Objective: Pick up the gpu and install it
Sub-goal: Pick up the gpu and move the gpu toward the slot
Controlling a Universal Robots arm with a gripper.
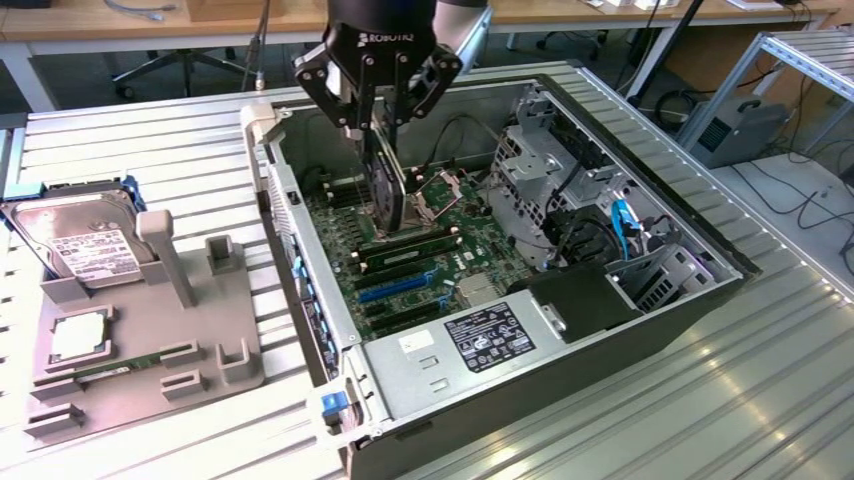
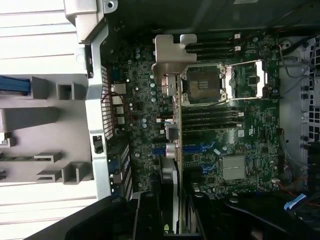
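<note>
End effector is clamped on the top edge of the gpu, with the card hanging edge-down inside the open computer case — so the pickup's done. It's low over the motherboard and doesn't look seated in a slot yet. Off to the exterior view's left, a hard drive sits in the grey holder on the tabletop.

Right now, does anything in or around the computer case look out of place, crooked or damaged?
Nothing looks spilled or broken. The gripper holds the graphics card on edge above the motherboard, not yet seated in a slot. One oddity: the processor socket stands open, its frame flipped back.
</note>
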